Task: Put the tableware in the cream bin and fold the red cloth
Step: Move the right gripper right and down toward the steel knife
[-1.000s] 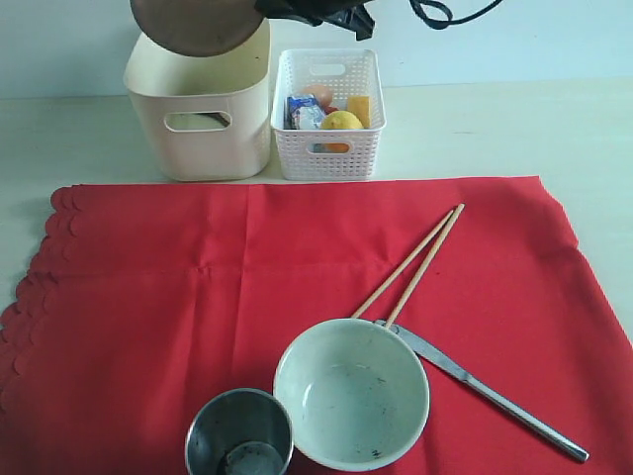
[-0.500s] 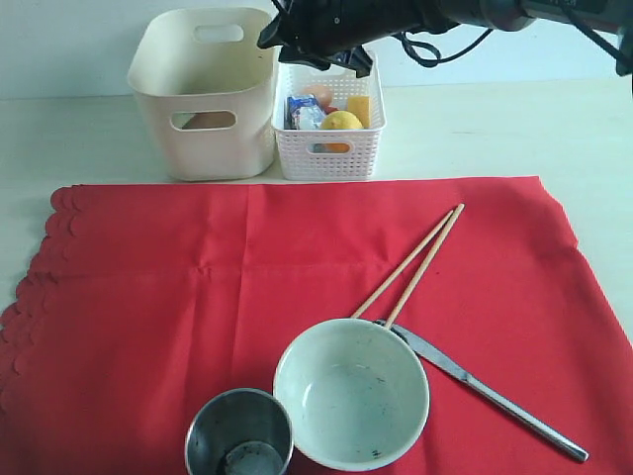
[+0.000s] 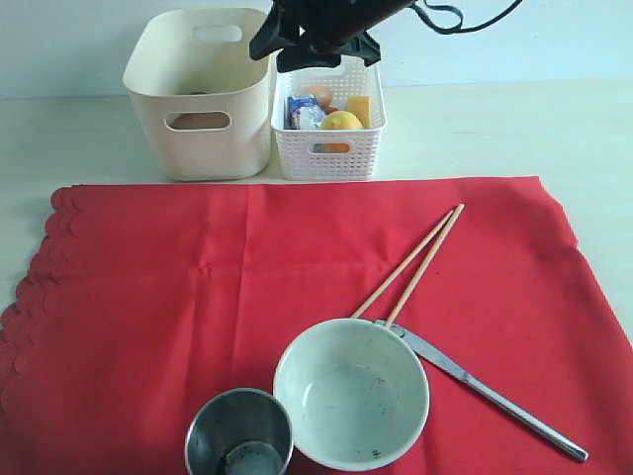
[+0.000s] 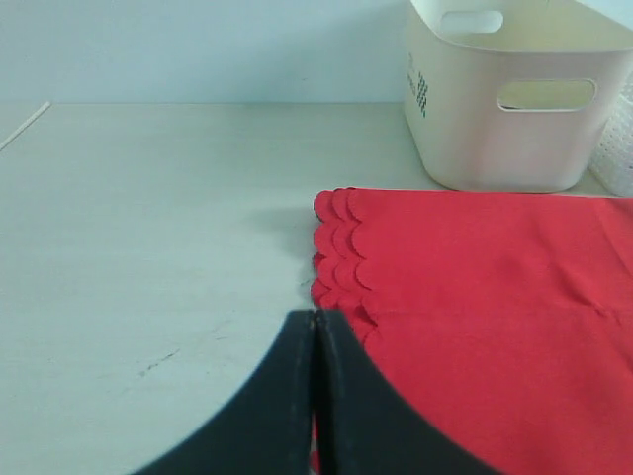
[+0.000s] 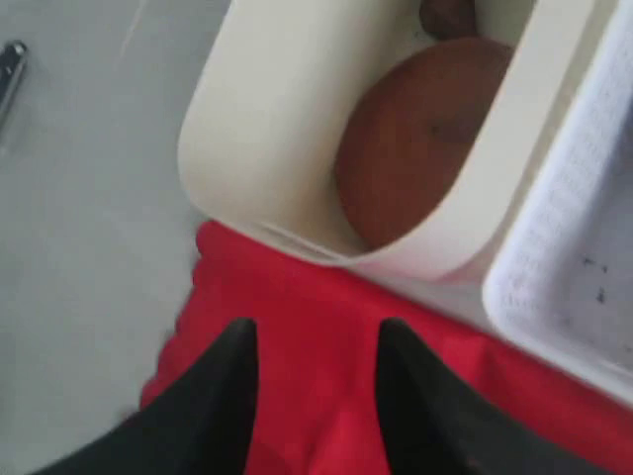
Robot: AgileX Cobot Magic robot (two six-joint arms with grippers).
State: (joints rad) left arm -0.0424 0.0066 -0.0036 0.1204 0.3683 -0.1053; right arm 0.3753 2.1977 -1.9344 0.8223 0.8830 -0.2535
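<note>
- The brown plate [image 5: 425,139], held above the cream bin [image 3: 198,153] a second ago, now sits inside it, leaning against a wall.
- The right gripper [image 5: 316,396] hangs over the bin's rim with its jaws apart and nothing between them, so the plate is released.
- The left gripper [image 4: 315,396] has its jaws closed on nothing, raised above the table beside the scalloped edge of the red cloth [image 3: 247,267].
- The pale green bowl [image 3: 351,391], steel cup [image 3: 239,435], chopsticks [image 3: 410,259] and knife [image 3: 485,394] lie on the cloth as before.
- These probably need binning before any folding.
</note>
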